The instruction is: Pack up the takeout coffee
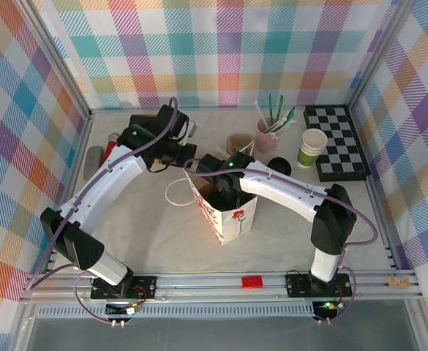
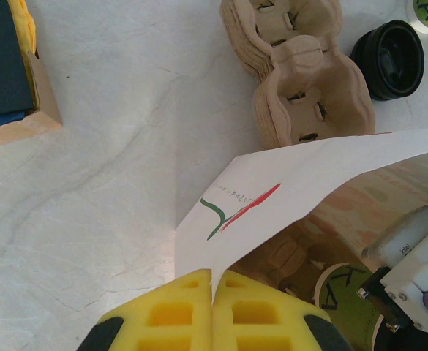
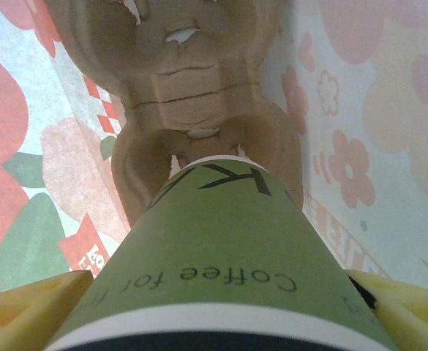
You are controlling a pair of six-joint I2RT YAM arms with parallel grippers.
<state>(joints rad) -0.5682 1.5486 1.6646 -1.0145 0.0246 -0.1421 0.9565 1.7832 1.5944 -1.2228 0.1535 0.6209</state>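
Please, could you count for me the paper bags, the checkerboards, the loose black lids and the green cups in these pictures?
Paper bag: 1
Checkerboard: 1
Loose black lid: 1
Green cups: 2, the cup in the bag and the lidless cup
Total: 5

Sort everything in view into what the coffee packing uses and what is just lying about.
In use: takeout coffee, white paper bag, cup carrier inside the bag, left gripper, right gripper.
Lying about: spare cup carriers, loose black lid, lidless green cup, chessboard, pink cup of utensils.
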